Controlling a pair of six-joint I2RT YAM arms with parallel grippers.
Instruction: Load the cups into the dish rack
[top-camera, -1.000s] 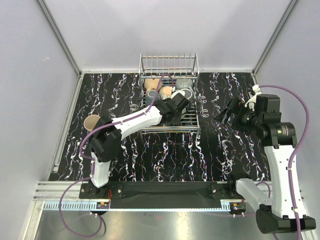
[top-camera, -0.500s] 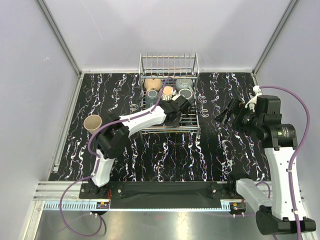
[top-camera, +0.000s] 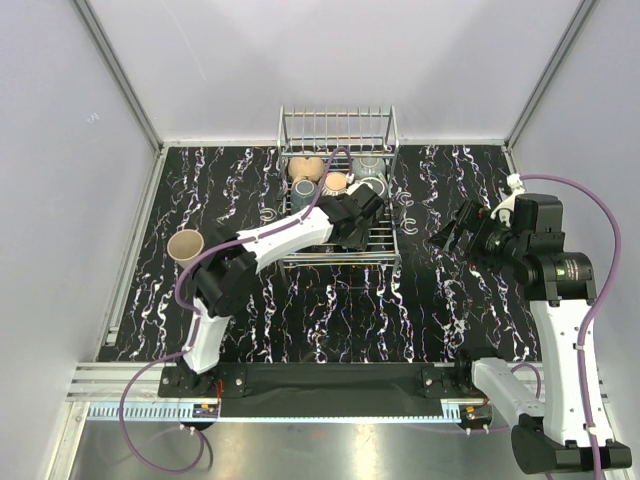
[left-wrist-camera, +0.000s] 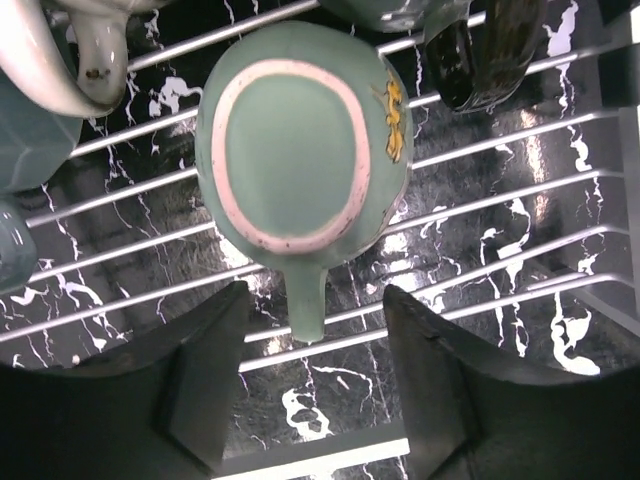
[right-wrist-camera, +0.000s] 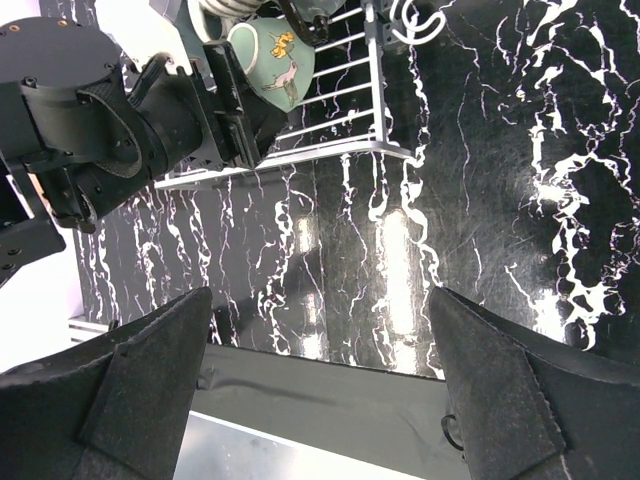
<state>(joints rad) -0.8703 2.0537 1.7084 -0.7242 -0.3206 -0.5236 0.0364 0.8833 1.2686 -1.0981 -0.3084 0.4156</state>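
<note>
Table (top-camera: 330, 310): black with white veining, carrying all items. My right gripper (right-wrist-camera: 318, 300) hangs over bare table to the right of the dish rack (top-camera: 370, 258), well apart from every cup. Its jaws are spread wide and hold nothing. One tan cup (top-camera: 185, 245) stands upright on the table at the left, outside the rack and well apart from both grippers.

My left gripper (left-wrist-camera: 315, 370) reaches in over the rack's grid base from the near side. Its fingers (left-wrist-camera: 200, 390) are parted and touch nothing that I can see. The teal cup (left-wrist-camera: 300, 165) lies on the rack wires just beyond the fingertips. Its pink-ringed foot faces my wrist camera and its handle points back at me. The handle's end sits in the gap between the two fingers, clear of both, so the cup is free of my grip and rests on the rack.

Further in, the wrist view shows a whitish cup (left-wrist-camera: 60, 50) at upper left and a dark cup (left-wrist-camera: 480, 50) at upper right. The overhead view shows a second tan cup (top-camera: 305, 168), a beige cup (top-camera: 335, 182) and a grey-green cup (top-camera: 370, 170) grouped at the far end of the base, just before the row of upright tines.
</note>
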